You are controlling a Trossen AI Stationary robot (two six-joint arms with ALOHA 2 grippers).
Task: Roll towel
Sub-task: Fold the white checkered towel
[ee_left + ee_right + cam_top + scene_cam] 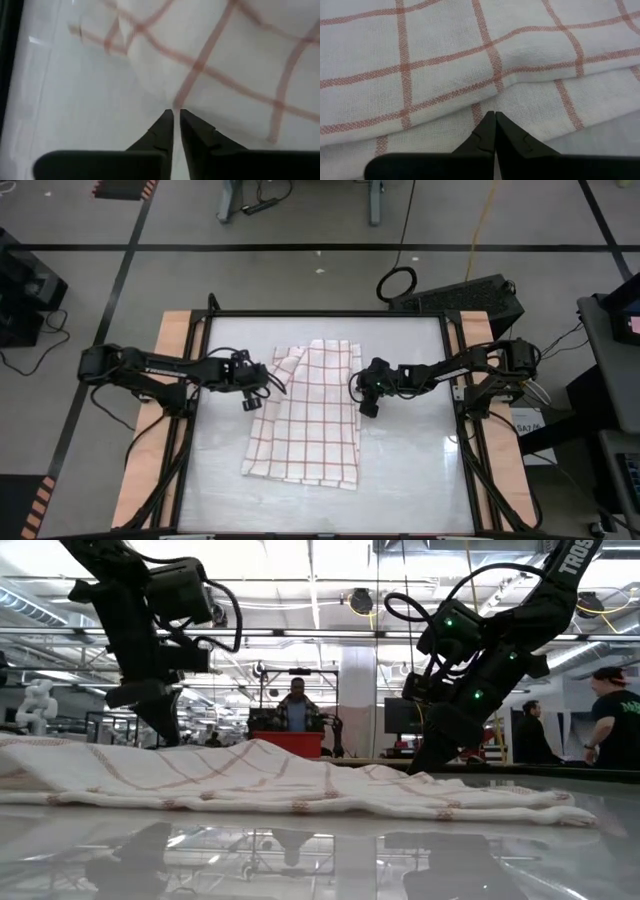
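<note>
The white towel (305,415) with red-brown grid lines lies spread on the glossy tabletop. Its far left corner (290,360) is folded over, and it lies in low folds in the low view (280,785). My left gripper (270,387) stands at the towel's left edge, slanting down, with a narrow slit between its fingertips (175,114). My right gripper (360,388) is shut and slants down onto the towel's right edge (495,114). My left gripper has its fingertips right at the towel's left edge (172,102), coming slanting down from the table's left; I cannot tell whether they touch the cloth, and no cloth shows in the slit. My right gripper sets its shut fingertips on the towel near its right edge (492,105), beside a fold, slanting down from the table's right. The cloth there is doubled over on the table. Whether a layer is caught between the tips does not show.
The black frame (325,314) and wooden side strips (170,340) border the tabletop. Bare table surface lies near the front edge (320,505). People stand in the room beyond the far edge (296,705).
</note>
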